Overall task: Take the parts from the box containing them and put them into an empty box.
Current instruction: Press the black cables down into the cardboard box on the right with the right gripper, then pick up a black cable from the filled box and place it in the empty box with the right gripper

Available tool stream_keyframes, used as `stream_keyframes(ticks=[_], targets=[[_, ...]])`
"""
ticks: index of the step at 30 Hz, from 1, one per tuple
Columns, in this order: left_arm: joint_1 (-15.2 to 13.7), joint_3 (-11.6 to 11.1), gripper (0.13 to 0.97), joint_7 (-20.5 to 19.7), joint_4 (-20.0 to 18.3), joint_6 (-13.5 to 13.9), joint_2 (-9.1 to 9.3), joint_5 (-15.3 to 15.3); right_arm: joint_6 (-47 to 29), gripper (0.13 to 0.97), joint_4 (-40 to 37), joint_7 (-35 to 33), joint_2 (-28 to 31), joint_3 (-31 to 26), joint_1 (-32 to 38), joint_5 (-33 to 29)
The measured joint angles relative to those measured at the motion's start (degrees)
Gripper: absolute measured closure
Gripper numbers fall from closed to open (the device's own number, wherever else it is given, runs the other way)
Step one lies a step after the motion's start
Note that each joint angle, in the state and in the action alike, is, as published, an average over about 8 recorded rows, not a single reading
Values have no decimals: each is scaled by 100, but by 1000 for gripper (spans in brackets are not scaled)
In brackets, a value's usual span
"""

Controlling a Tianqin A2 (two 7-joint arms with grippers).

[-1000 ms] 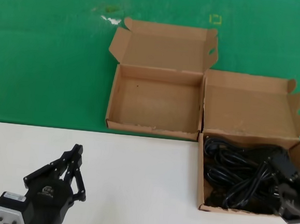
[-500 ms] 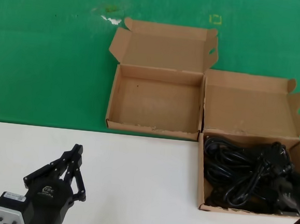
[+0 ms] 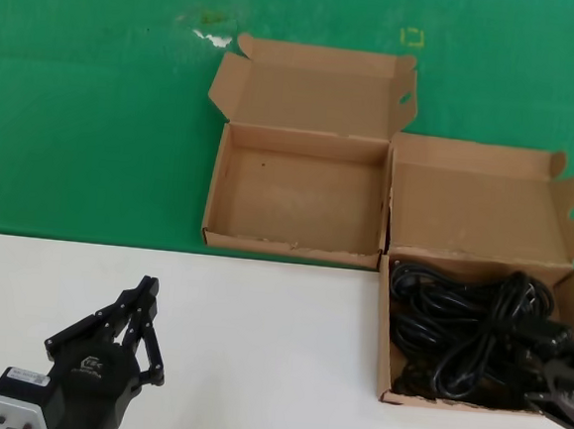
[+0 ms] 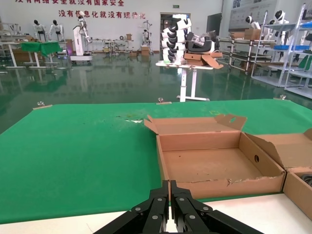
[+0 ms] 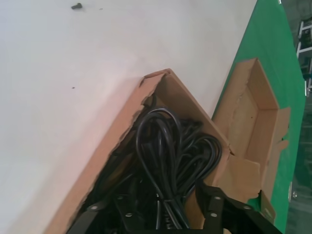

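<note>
Grippers sit nearest the viewer. The left gripper [image 3: 144, 328] is parked low over the white tabletop [image 3: 256, 351] on the robot's left, its fingers pressed together and holding nothing. The right gripper [image 5: 156, 207] hangs at the near right corner of the full box [image 3: 384, 331], its two fingers spread to either side of a cord strand; whether they pinch it cannot be told.

Inside that box lie the cords [image 3: 467, 333]: thin black power cables in loose, overlapping loops that fill most of the floor. They look light, limp and rubbery, so grip should be good, but the loops seem tangled and one pull may drag its neighbours. A gathered bunch of strands, or a moulded plug, seems the surest hold.

Farther back, touching the full box's far left corner, the empty box [image 3: 220, 184] rests on green cloth [image 3: 96, 110], lid open.
</note>
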Motion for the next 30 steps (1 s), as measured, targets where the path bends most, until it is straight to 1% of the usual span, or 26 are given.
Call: stream_keyframes(ticks=[2,3,11,15,23,30], targets=[[0,0,936,0,0,0,0,0,2,629,16,33,20,1,-23,-17],[0,0,936,0,0,0,0,0,5,629,19,43,25,-1,-33,-24],[0,0,936,0,0,0,0,0,24,797,67,150,26,-25,-86,-115],[0,0,936,0,0,0,0,0,21,797,103,230,22,-33,-94,-178],[0,0,936,0,0,0,0,0,21,899,169,390,4,-39,-110,-311],[0,0,936,0,0,0,0,0,26,925,365,598,62,37,-183,-416]])
